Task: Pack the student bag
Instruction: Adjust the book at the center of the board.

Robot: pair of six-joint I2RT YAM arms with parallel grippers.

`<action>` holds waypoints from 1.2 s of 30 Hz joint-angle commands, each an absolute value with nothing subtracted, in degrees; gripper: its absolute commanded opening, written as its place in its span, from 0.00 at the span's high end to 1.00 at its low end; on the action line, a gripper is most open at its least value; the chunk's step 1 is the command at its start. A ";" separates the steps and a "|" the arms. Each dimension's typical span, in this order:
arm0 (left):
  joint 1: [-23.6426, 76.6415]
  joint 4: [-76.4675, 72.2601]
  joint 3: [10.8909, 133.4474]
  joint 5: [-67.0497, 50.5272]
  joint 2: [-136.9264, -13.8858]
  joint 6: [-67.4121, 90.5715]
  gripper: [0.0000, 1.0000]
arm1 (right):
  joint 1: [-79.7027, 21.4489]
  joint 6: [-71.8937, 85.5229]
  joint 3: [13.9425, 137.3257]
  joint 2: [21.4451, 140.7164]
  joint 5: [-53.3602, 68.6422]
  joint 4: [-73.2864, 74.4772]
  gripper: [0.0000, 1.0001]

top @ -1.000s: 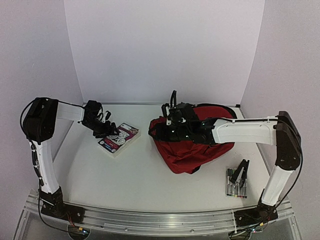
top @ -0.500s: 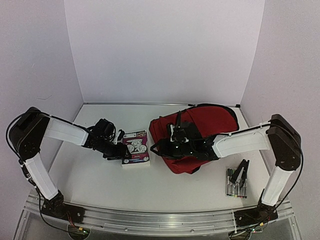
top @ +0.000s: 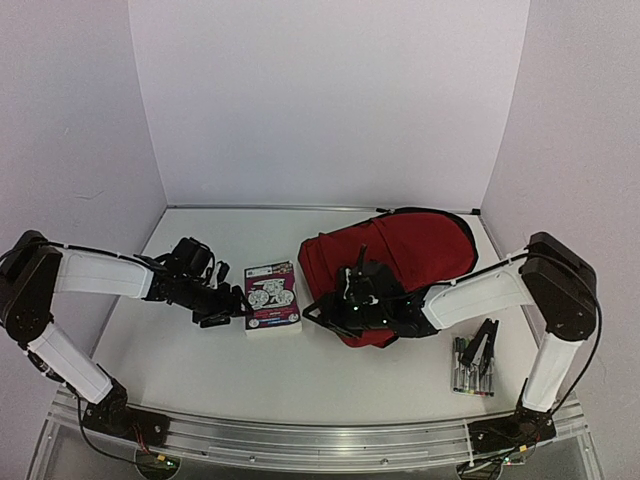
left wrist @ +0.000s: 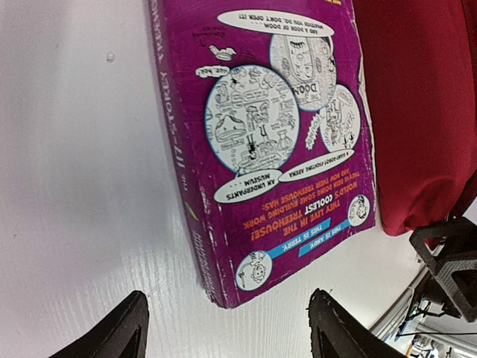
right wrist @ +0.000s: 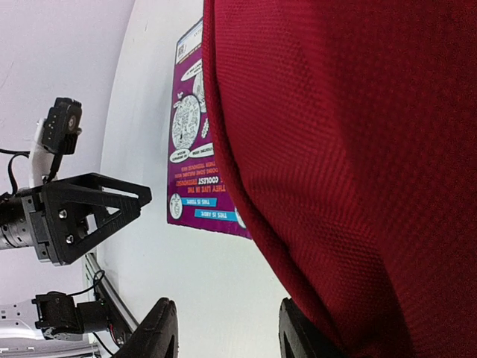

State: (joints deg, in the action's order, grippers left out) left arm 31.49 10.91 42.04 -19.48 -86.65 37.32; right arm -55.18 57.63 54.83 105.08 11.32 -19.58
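Observation:
The student bag [top: 415,255] is a dark-red backpack lying on the table right of centre. A purple paperback book [top: 272,298] lies flat just left of it, back cover up. My left gripper [top: 228,310] is low over the table at the book's left side. In the left wrist view it [left wrist: 227,335] stands open, and the book's near corner [left wrist: 223,298] sits just ahead of the gap. My right gripper [top: 328,316] is at the bag's front-left edge. It [right wrist: 227,339] is open over bare table, one finger [right wrist: 298,335] against the red fabric [right wrist: 350,149].
Several markers [top: 470,375] and a black clip [top: 484,345] lie near the right arm's base. White walls close in the back and both sides. A metal rail [top: 310,440] runs along the near edge.
The book slid right and turned, ending beside the bag, with my left gripper following behind it. My right gripper came down from the bag's top to its front-left edge.

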 commanded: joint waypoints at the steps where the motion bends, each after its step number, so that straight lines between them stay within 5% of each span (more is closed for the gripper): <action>1: 29.10 9.26 43.49 -21.08 -86.53 39.27 0.27 | -55.17 59.52 56.50 107.73 12.24 -24.51 0.56; 12: 26.96 -2.71 44.33 -25.67 -92.73 45.35 0.30 | -55.12 48.97 69.91 117.11 0.37 -12.37 0.56; 36: 26.63 -11.56 44.49 -31.87 -103.26 50.84 0.40 | -54.37 47.26 81.98 128.95 18.10 -16.25 0.60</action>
